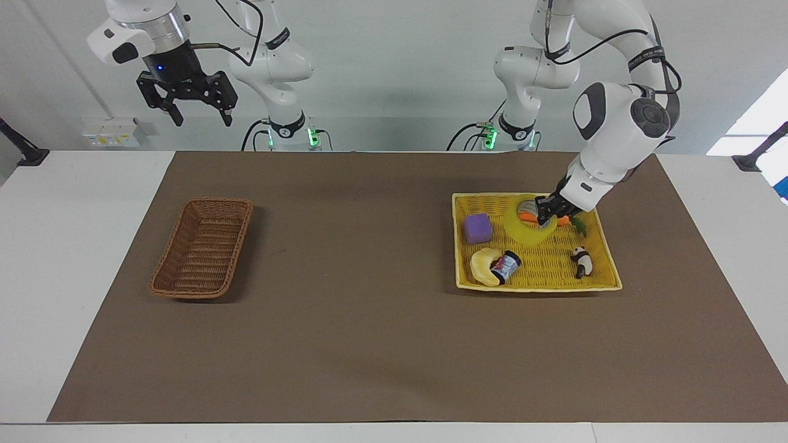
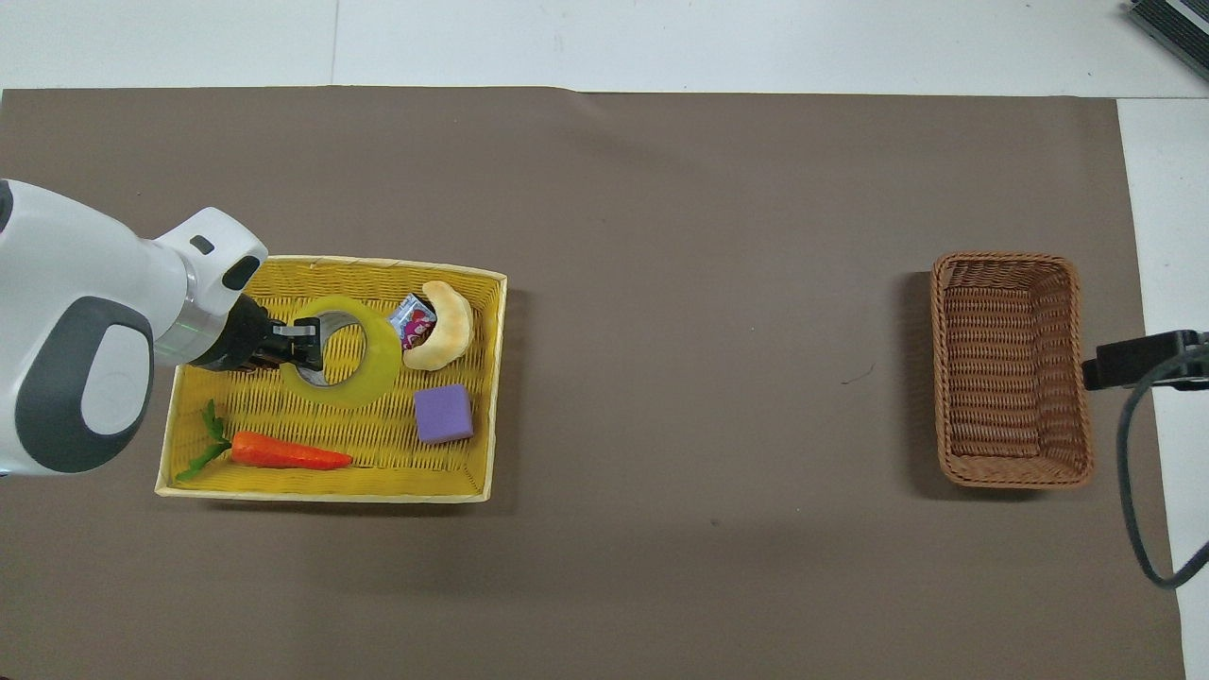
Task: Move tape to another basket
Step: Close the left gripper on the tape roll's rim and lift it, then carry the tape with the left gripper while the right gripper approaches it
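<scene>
the left gripper [image 1: 545,215] is clamped on the rim of the tape [image 1: 528,229], which hangs tilted over the yellow tray [image 1: 535,284]. the brown basket [image 1: 203,246] lies well apart, at the right arm's end of the brown mat [image 1: 369,320]. the right gripper [image 1: 188,101] waits raised, fingers spread, near that basket.

Two baskets [image 1: 203,246] [image 1: 600,243], one tape [image 1: 523,231], cube [image 1: 478,228], carrot [image 2: 283,451], banana [image 1: 481,266], panda [image 1: 580,261], can [image 1: 505,266]
</scene>
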You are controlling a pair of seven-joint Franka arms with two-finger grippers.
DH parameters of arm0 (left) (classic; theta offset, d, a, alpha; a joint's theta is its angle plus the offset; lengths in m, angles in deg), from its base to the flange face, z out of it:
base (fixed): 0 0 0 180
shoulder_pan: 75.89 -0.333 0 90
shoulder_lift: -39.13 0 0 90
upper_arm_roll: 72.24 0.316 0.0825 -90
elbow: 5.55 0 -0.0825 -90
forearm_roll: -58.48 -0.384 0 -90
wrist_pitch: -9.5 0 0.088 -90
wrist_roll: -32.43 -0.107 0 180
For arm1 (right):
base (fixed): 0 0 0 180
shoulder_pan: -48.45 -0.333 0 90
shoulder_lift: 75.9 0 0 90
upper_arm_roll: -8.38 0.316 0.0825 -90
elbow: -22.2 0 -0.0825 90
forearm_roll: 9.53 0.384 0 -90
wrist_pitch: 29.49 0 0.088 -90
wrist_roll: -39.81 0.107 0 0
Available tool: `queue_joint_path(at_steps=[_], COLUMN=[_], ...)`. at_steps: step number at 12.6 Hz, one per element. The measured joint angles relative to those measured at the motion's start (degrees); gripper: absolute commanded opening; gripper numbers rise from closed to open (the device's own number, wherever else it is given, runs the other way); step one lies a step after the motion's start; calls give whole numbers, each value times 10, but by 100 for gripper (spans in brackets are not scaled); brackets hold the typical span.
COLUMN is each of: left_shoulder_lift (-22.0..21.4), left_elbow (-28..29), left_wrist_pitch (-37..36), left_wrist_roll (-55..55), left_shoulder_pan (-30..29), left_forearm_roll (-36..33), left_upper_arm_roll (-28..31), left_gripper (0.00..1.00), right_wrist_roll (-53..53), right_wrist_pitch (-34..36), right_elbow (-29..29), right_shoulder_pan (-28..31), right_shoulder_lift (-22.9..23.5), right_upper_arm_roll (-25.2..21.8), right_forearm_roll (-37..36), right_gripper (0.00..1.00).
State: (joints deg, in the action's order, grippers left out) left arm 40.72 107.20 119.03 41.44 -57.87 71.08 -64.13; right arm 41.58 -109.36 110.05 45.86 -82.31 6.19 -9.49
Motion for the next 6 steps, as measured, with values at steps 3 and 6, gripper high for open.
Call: queue_joint_path(at_steps=[3,6], left_shoulder_lift=[-1,-1], left_elbow=[-3,-13], left_wrist_pitch=[1,25], left_wrist_roll=[90,157], left_shoulder_pan=[20,69], left_forearm_roll=[20,75], left_upper_arm_roll=[-45,-67], left_gripper=[0,0], right_wrist_roll=[0,-1], right_wrist_pitch=[0,0], right_elbow=[0,0], right_shoulder_pan=[0,0], right_shoulder_lift=[0,0], right_upper_arm_roll=[0,1], right_forearm_roll=[0,0], right_gripper=[100,100])
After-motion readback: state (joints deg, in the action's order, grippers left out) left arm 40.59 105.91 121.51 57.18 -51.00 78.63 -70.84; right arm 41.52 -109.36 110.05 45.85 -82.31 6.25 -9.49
